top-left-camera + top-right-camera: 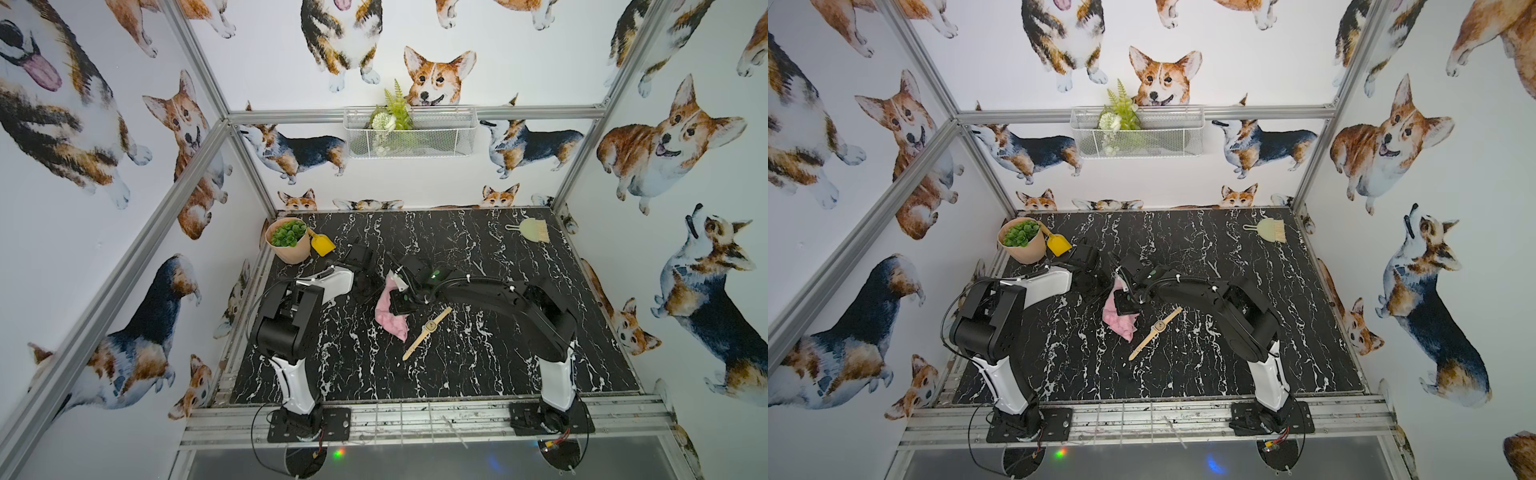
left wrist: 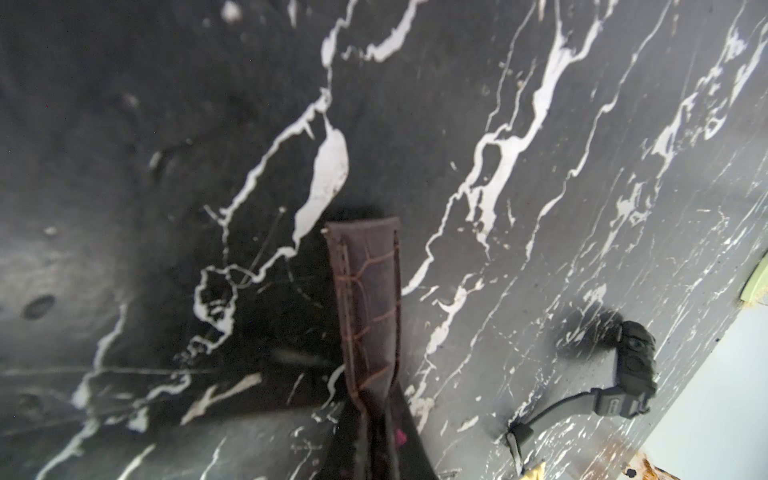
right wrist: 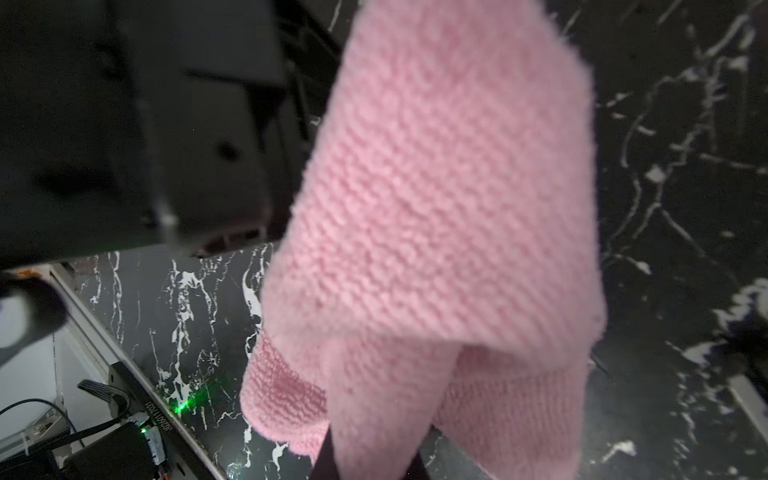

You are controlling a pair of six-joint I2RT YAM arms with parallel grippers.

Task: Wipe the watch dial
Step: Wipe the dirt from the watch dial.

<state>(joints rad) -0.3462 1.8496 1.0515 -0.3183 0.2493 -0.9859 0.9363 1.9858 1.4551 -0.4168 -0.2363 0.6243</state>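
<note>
A watch with a beige strap lies flat on the black marble table, its pale dial facing up. Just left of it hangs a pink knitted cloth, with my right gripper shut on it; the cloth's lower edge rests beside the watch. My left gripper, farther left and back, is shut on a dark brown leather strap that sticks out over the table. Whatever dial that strap carries is hidden.
A potted green plant and a yellow scoop stand at the back left. A pale green brush lies at the back right. A black strapped device lies near the wall. A wire basket hangs on the back wall.
</note>
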